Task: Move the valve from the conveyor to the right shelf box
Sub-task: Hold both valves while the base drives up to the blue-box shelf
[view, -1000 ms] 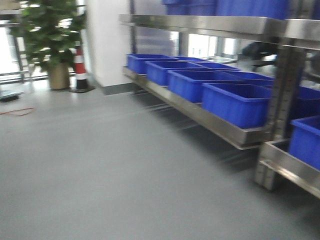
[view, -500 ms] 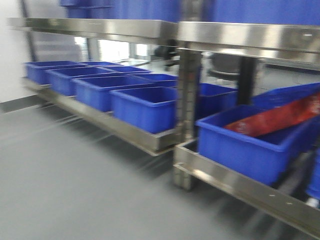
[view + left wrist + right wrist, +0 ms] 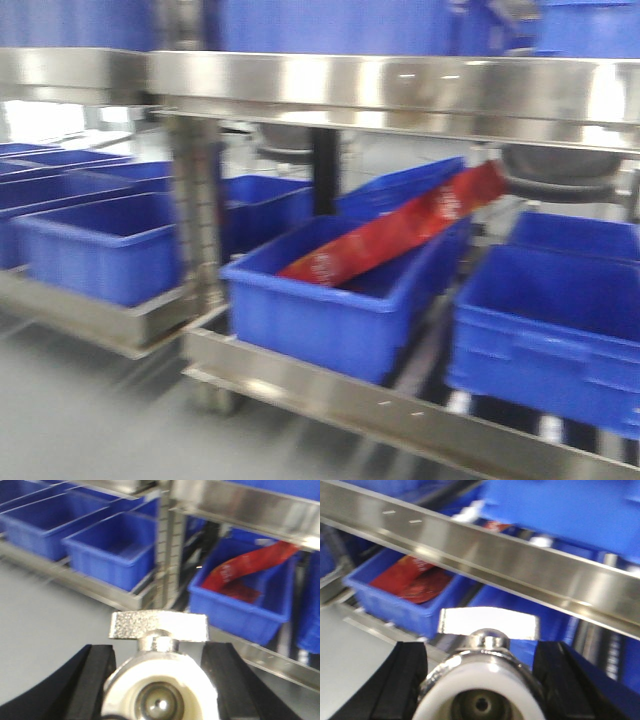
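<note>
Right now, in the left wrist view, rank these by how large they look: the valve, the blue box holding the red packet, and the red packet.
1. The valve and the blue box look about alike; the valve looms only through nearness to the camera.
2. The red packet looks smallest.

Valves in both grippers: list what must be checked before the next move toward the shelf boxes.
1. Grip of the left gripper on the left valve: ok, shut on it.
2. Grip of the right gripper on the right valve: ok, shut on it.
3. Shelf boxes in the front view: ok, the middle box and the right box stand on the lower shelf.
4. Middle box free: not ok, a red packet lies tilted in it.
5. Right box free: cannot tell, its floor is hidden.
6. Front view sharp enough to aim: not ok, blurred.
</note>
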{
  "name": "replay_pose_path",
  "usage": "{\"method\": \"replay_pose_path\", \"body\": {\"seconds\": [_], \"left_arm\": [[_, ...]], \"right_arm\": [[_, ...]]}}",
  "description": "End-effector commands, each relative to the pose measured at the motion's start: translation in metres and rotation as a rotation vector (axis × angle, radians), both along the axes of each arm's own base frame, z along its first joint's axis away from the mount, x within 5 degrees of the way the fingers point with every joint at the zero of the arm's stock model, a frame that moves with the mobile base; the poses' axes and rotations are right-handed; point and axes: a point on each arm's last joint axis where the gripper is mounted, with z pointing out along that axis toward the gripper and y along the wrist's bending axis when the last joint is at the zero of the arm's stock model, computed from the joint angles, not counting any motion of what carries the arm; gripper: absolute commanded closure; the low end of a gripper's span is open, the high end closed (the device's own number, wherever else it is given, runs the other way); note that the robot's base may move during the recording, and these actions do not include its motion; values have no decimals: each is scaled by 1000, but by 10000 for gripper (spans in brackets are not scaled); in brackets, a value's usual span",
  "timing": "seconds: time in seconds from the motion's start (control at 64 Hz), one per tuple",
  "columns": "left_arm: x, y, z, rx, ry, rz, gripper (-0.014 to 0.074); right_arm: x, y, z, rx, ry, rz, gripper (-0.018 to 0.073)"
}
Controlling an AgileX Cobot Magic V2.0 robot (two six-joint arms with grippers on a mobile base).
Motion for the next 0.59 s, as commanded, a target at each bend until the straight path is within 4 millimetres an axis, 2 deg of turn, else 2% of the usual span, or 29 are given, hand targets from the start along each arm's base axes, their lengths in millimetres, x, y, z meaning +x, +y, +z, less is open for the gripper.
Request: {"method": "replay_pose_path", "body": {"seconds": [0.0,0.578], "left_arm": [[0,-1,7,-9,-62,1,707],[0,-1,7,-9,-62,1,707]], "right_arm": [[-1,-1,12,-8,-92,-6,721],[-1,-1,12,-8,-92,-6,721]]}}
